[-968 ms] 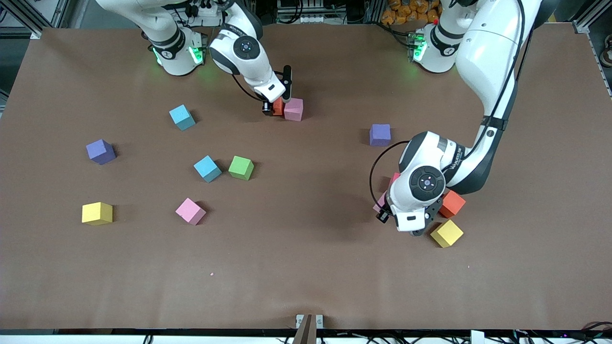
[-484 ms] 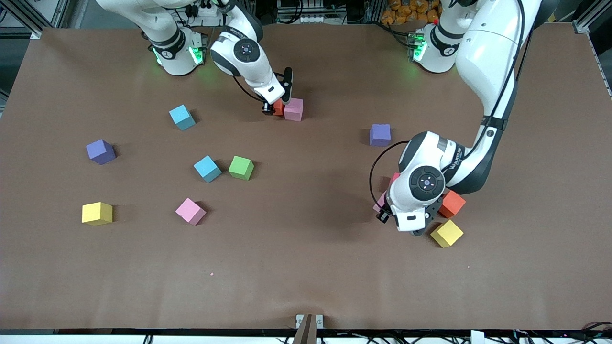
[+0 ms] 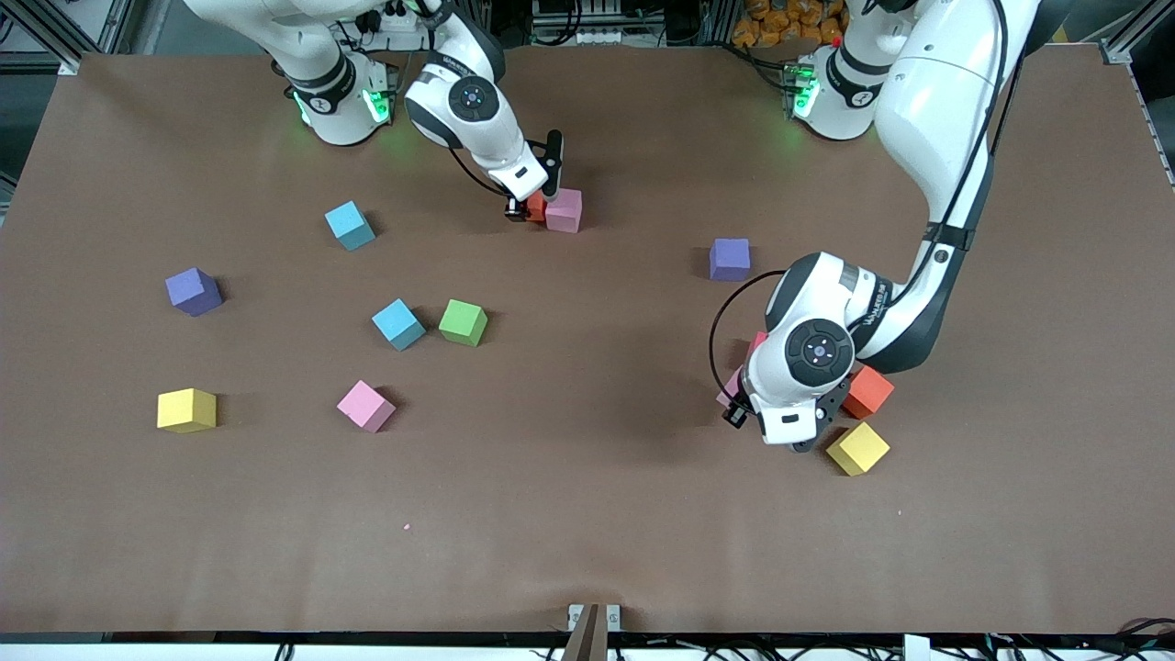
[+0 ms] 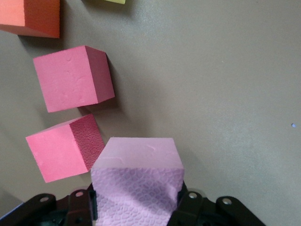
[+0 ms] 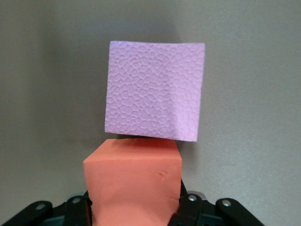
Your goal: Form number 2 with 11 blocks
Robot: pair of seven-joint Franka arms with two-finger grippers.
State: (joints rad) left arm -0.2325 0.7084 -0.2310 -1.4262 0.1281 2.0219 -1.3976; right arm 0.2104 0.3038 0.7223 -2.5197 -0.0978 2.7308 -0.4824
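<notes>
Brown table (image 3: 587,514); left gripper (image 4: 136,209) pinches pink block (image 4: 136,183) beside crimson blocks (image 4: 73,77); right gripper (image 5: 134,207) pinches orange block (image 5: 133,181) touching another pink block (image 5: 155,89).

The blocks look like matt foam, with no shine on any face. Up close, the pink block (image 4: 136,183) in the left arm's jaws has one smooth face and one pebbled, cell-patterned face. The crimson block (image 4: 63,153) beside it shows the same mix: a smooth face and a grainy side. The orange block (image 5: 133,181) in the right arm's jaws is smooth, with a small nick, and the pink one touching it (image 5: 155,92) is pebbled all over the face shown. The desk (image 3: 587,514) has a dull brown, felt-like cover. The arms (image 3: 936,101) are glossy white plastic with black parts.
</notes>
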